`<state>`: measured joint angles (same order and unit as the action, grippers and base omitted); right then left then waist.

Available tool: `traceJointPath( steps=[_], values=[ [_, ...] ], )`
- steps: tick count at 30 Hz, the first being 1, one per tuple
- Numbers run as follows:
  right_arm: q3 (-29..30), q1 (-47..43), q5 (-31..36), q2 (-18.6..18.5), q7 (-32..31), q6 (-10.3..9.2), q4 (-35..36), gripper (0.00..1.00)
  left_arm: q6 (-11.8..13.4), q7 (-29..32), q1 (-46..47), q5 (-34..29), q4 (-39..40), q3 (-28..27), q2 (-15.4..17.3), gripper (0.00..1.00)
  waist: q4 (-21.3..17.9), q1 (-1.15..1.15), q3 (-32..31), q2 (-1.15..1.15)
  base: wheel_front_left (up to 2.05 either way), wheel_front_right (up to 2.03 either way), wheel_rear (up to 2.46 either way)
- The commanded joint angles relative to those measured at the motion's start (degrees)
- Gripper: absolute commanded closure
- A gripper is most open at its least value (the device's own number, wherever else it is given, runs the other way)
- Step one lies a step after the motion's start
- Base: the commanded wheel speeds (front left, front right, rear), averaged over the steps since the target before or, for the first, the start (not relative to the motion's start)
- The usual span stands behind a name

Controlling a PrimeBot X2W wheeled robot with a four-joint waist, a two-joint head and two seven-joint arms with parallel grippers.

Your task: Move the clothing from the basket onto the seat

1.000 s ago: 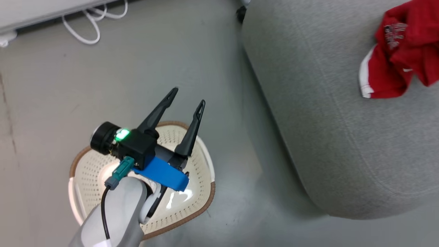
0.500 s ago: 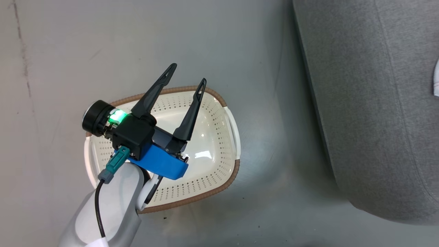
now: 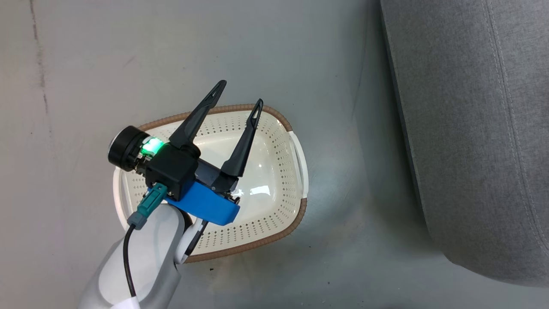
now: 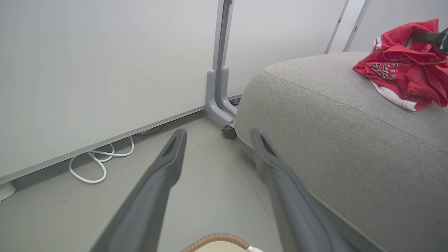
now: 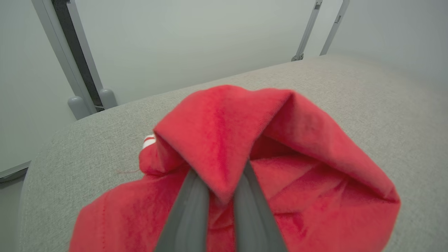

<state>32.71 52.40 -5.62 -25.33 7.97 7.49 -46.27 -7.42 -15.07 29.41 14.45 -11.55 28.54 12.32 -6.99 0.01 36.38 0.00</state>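
Note:
My left gripper (image 3: 240, 92) hangs open above the cream-white basket (image 3: 283, 214), nothing between its fingers. The basket's bare floor shines and shows no clothing; part of it lies hidden under my wrist. The light grey seat (image 3: 472, 128) rises to its right. In the left wrist view, the left gripper (image 4: 218, 134) points past the basket rim (image 4: 217, 239) toward the seat (image 4: 332, 133), where red clothing (image 4: 402, 70) with white trim lies in a heap. In the right wrist view, my right gripper (image 5: 220, 182) is shut on a fold of the red clothing (image 5: 227, 140) over the seat (image 5: 350, 91).
A white cable (image 4: 94, 164) loops on the grey floor by the wall panel. A grey partition post (image 4: 218, 87) on a castor stands at the seat's far corner. Bare floor (image 3: 334, 86) separates basket and seat.
The head camera has swung down and left: the basket now sits whole in view and the red clothing has left that picture. My left gripper stays open over the basket.

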Motion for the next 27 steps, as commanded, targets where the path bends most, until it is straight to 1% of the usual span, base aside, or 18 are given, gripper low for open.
traceJointPath(
  steps=[1,2,3,4,5,6,7,8,13,16,23,27],
  values=[
    [-0.2,0.67,-0.14,-0.47,0.47,0.01,-0.32,1.0,-0.11,-0.15,0.66,-0.33,-0.1,0.01,0.06,0.0,0.01,-0.01,-0.06,0.0,0.0,0.0,0.0],
    [-0.36,0.85,-0.31,-0.61,0.65,0.01,-0.75,0.96,-0.11,-0.15,0.61,-0.31,-0.15,0.03,0.06,0.0,0.02,-0.01,-0.12,0.0,0.0,0.0,0.0],
    [-0.51,0.99,-0.48,-0.76,0.9,0.01,-1.2,0.84,-0.11,-0.15,0.54,-0.25,-0.2,0.02,0.03,0.0,0.03,-0.01,-0.19,0.0,0.0,0.0,0.0],
    [-0.63,1.16,-0.68,-0.92,0.95,0.01,-1.73,0.67,-0.11,-0.15,0.46,-0.2,-0.25,0.0,0.01,0.0,0.05,-0.01,-0.28,0.0,0.0,0.0,0.0],
    [-0.81,1.28,-0.93,-1.12,1.05,0.01,-2.13,0.52,-0.11,-0.15,0.37,-0.12,-0.29,-0.07,-0.01,0.0,0.07,-0.01,-0.37,0.0,0.0,0.0,0.0],
    [-1.02,1.38,-1.18,-1.36,1.22,0.01,-2.48,0.13,-0.11,-0.15,0.31,-0.04,-0.36,-0.14,-0.06,0.0,0.08,-0.01,-0.47,0.0,0.0,0.0,0.0],
    [-1.16,1.46,-1.3,-1.63,1.4,0.01,-2.91,0.02,-0.11,-0.15,0.25,0.02,-0.41,-0.21,-0.11,0.0,0.09,-0.01,-0.58,0.0,0.0,0.0,0.0],
    [-1.32,1.54,-1.51,-1.77,1.56,0.01,-3.29,0.0,-0.11,-0.15,0.19,0.11,-0.44,-0.28,-0.17,0.0,0.09,-0.01,-0.7,0.0,0.0,0.0,0.0],
    [-2.66,1.34,-2.45,-2.48,2.35,0.01,-5.16,0.0,-0.11,-0.15,-0.27,0.39,-0.79,-0.56,-0.79,0.0,0.09,-0.01,-2.03,0.0,0.0,0.0,0.0],
    [-4.42,0.86,-3.25,-2.94,2.71,0.01,-5.76,0.0,-0.11,-0.15,-0.71,0.67,-1.25,-0.4,-1.19,0.0,0.18,-0.01,-3.49,0.0,0.0,0.0,0.0],
    [-9.21,-2.79,-5.16,-3.99,3.02,0.01,-5.76,0.0,-0.11,-0.15,-3.41,2.14,-2.57,-1.38,-2.85,0.0,0.8,-0.01,-9.39,0.0,0.0,0.0,0.0],
    [-11.77,-5.86,-5.83,-3.4,3.34,0.01,-4.63,0.0,-0.11,-0.15,-5.63,2.95,-3.79,-2.52,-3.82,0.0,1.31,-0.01,-13.09,0.0,0.0,0.0,0.0]
  ],
)
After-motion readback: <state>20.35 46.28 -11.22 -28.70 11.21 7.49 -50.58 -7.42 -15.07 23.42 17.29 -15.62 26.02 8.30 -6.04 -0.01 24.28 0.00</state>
